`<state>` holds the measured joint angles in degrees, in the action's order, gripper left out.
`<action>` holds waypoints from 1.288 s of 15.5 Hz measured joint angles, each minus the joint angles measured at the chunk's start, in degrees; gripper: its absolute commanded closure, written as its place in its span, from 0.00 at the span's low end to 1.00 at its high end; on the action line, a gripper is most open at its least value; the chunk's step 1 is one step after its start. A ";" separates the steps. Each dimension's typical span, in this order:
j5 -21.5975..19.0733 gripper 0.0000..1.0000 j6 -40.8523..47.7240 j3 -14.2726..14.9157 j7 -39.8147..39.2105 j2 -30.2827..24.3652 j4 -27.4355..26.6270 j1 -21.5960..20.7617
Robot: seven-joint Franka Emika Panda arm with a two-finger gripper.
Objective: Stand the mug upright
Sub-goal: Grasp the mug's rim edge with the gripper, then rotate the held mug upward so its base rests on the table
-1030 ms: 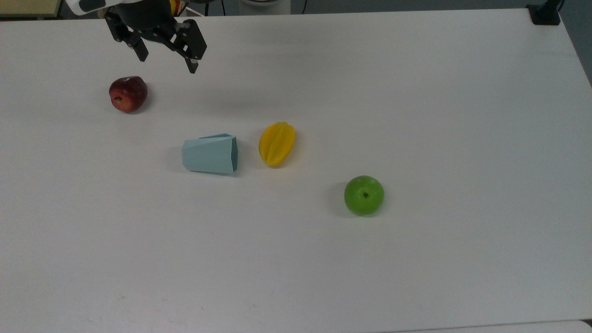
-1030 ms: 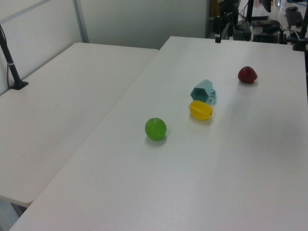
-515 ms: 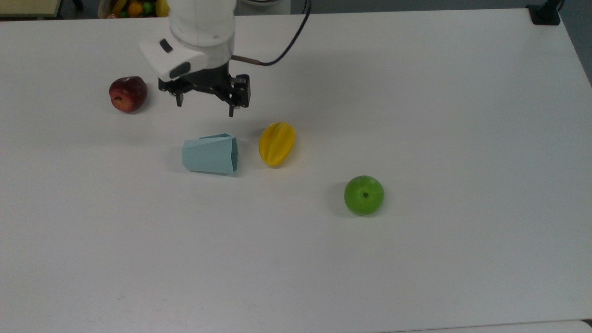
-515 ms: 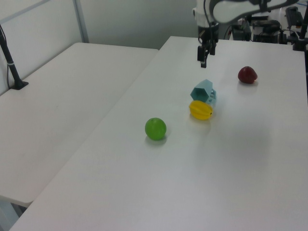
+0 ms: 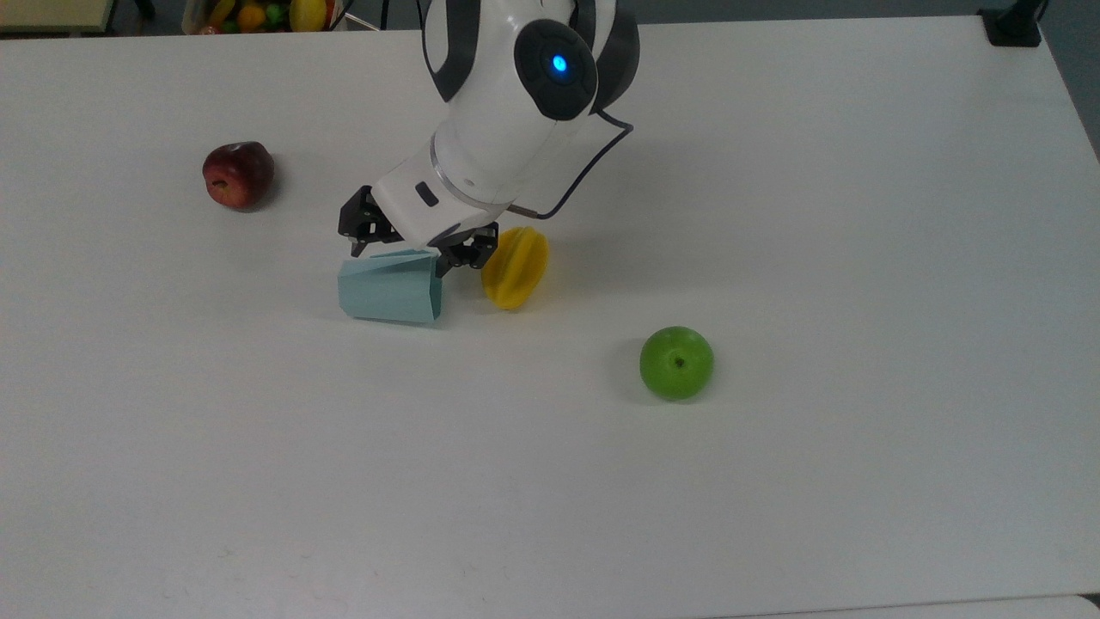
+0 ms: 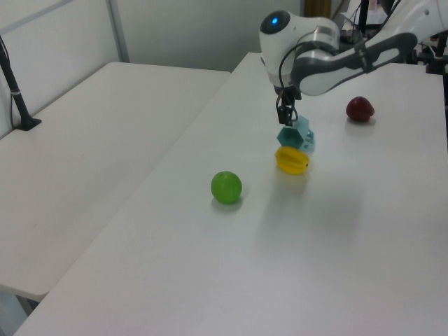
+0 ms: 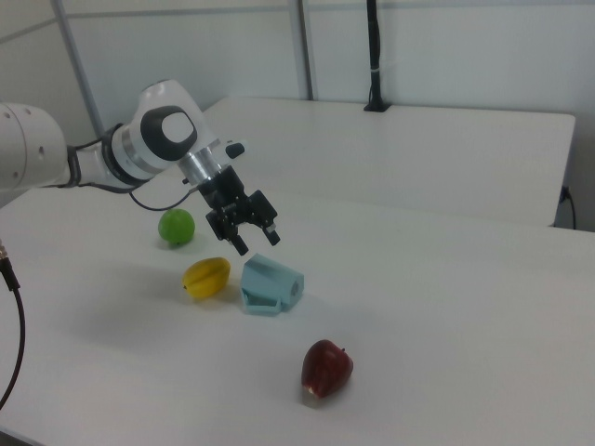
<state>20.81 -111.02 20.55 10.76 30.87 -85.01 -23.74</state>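
The pale blue-green faceted mug (image 5: 387, 297) lies on its side on the white table (image 5: 773, 215), its mouth toward the top view's right. My gripper (image 5: 400, 255) is open and hangs just above the mug's far side, one finger near its base end and one near its rim. In the left view the gripper (image 6: 285, 116) sits right over the mug (image 6: 301, 137), whose dark teal inside faces the camera. From the right view the gripper (image 7: 257, 242) is a little above the mug (image 7: 270, 283), not touching it.
A yellow star fruit (image 5: 516, 271) lies close to the mug's mouth, at the top view's right. A green apple (image 5: 676, 362) sits further right and nearer. A red apple (image 5: 238, 174) rests at the far left. A bin of fruit (image 5: 258, 13) stands beyond the table's far edge.
The arm has swung from the table's far left edge toward the middle and dropped, bringing the open gripper right over the mug. The mug and the fruit have not moved.
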 measured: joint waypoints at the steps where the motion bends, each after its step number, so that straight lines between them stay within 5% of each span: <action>1: 1.27 0.00 -0.06 0.00 0.10 0.55 -0.02 -0.03; 10: 5.83 0.05 -1.06 0.01 0.13 2.41 -1.68 0.06; 13: 6.15 0.32 -1.06 0.01 0.13 2.83 -1.87 0.06; 18: 10.13 0.93 -1.10 0.05 0.25 4.27 -2.15 -0.02; 20: 10.99 1.00 -1.10 0.19 0.26 4.22 -1.89 -0.04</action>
<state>31.80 -112.12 20.74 11.01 35.09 -86.90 -23.78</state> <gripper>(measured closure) 0.648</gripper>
